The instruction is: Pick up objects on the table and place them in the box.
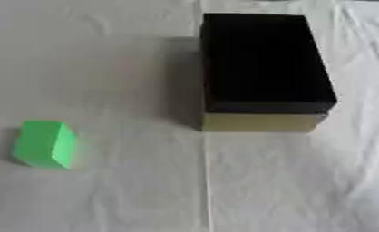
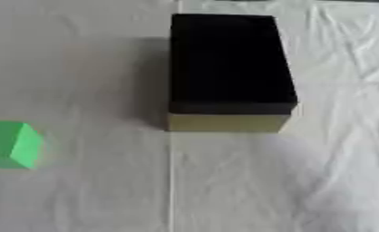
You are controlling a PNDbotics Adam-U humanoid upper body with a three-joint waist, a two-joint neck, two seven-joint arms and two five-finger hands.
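block (image 1: 43, 144) green, on cloth (image 1: 129, 195), well left of box (image 1: 264, 68) | box black inside, tan front | hands unseen, fingers: cannot tell

A: Where did the box (image 1: 264, 72) sit?
B: Right of centre on the white cloth (image 1: 129, 190), black inside, tan near wall showing.
A: And the green block (image 1: 44, 144)?
B: Near left, well apart from the box, untouched.
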